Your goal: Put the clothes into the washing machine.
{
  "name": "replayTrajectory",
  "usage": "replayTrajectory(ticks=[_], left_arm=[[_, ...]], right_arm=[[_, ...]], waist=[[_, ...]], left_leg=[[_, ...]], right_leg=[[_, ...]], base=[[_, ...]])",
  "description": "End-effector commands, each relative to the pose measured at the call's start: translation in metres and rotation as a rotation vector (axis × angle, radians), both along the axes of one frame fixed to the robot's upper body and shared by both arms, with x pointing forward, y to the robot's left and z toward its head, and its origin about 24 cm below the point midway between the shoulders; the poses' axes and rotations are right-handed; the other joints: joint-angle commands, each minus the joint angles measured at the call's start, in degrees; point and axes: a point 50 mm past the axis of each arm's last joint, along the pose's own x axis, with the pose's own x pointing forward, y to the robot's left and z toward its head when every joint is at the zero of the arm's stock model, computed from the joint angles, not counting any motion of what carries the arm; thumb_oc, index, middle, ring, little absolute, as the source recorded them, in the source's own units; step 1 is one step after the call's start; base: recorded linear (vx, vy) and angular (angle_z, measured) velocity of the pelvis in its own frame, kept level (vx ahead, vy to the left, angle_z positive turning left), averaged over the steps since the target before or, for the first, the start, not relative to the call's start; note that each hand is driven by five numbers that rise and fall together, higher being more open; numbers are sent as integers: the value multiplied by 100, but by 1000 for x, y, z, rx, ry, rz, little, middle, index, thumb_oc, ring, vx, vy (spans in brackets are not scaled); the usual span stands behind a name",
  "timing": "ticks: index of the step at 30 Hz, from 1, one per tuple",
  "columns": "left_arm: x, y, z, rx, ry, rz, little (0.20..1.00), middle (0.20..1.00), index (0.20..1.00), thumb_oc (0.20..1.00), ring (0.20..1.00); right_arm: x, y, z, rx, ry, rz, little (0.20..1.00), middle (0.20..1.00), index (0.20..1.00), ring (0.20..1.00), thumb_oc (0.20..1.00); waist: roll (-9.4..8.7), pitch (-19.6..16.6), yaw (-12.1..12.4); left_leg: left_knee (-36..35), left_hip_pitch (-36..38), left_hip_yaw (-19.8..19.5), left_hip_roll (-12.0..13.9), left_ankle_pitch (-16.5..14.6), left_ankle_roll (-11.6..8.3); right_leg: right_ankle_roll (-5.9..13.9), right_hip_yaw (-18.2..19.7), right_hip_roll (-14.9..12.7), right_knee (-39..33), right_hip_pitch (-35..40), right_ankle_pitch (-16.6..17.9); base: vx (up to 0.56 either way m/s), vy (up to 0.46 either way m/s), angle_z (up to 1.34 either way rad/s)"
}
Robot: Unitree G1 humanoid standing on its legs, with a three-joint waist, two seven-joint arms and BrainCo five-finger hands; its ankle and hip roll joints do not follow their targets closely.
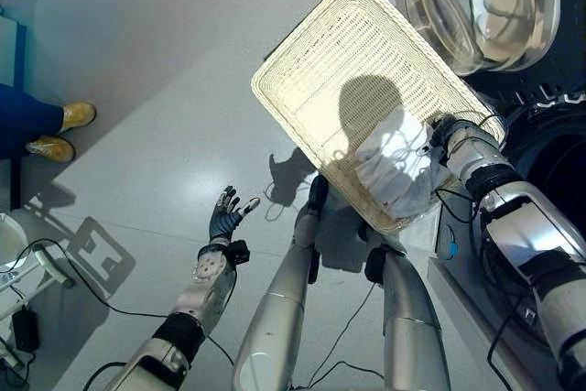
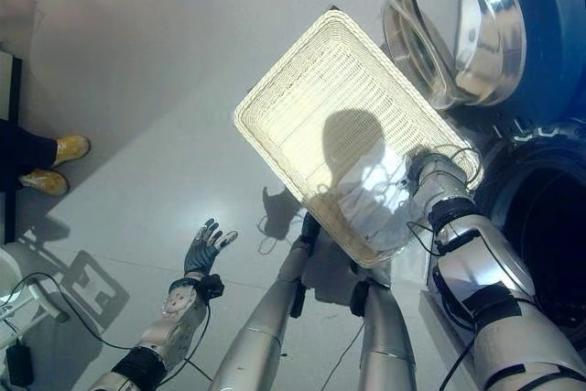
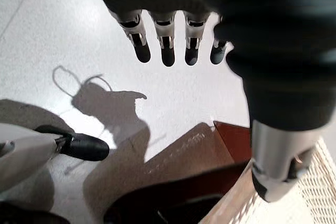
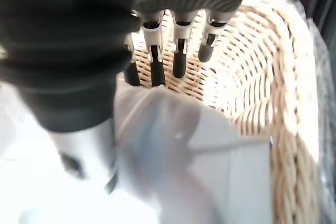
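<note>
white garment lies just beneath right hand's fingers.

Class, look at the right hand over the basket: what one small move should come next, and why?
Probably close the right hand on the white cloth. The hand hangs in the wicker basket with straight fingers just above the cloth, not gripping it, and the washing machine door already stands open beside the basket.
</note>
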Motion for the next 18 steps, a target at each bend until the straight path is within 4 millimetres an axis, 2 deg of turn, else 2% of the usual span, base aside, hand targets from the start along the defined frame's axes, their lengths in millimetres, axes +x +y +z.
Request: replayTrajectory(ticks=[1,6,8,9,11,15,18], left_arm=[[7,-11,8,15,-36,-19,1000,1000,1000,1000,1000],[8,-8,10,31,-34,-8,1000,1000,1000,1000,1000],[6,2,10,46,-31,12,1000,1000,1000,1000,1000],[6,2,10,47,-30,13,1000,1000,1000,1000,1000],[2,14,8,59,-28,40,1000,1000,1000,1000,1000],[-2,26,7,69,-25,80,1000,1000,1000,1000,1000],[-4,30,5,72,-22,91,1000,1000,1000,1000,1000]], right_arm=[[-25,17,-93,241,339,94,200,200,200,200,200],[-18,34,-84,377,260,177,200,200,200,200,200],[-15,46,-76,486,213,251,200,200,200,200,200],[-15,47,-75,488,212,252,200,200,200,200,200],[-17,60,-68,584,206,335,200,200,200,200,200],[-23,65,-60,604,192,420,200,200,200,200,200],[-25,65,-55,609,166,443,200,200,200,200,200]], waist=[[515,-22,77],[432,-22,42],[309,-22,-4],[306,-22,-4],[152,-22,-71],[-39,-22,-182],[-98,-22,-219]], left_leg=[[89,-276,418,-321,-125,84],[108,-257,425,-296,-135,91],[143,-235,432,-265,-163,91],[143,-233,433,-264,-163,91],[177,-197,441,-226,-198,89],[225,-135,478,-169,-231,81],[212,-78,495,-139,-237,75]], right_leg=[[563,111,131,-548,-126,406],[545,139,181,-540,-114,410],[552,155,216,-556,-79,435],[552,156,217,-556,-78,436],[559,168,255,-567,-36,457],[557,197,311,-550,27,453],[557,207,332,-545,69,446]], base=[[13,-37,-2],[2,-31,-2],[-7,-71,-2],[-6,-74,-1],[-9,-66,-1],[-7,-30,-5],[-6,-14,-12]])
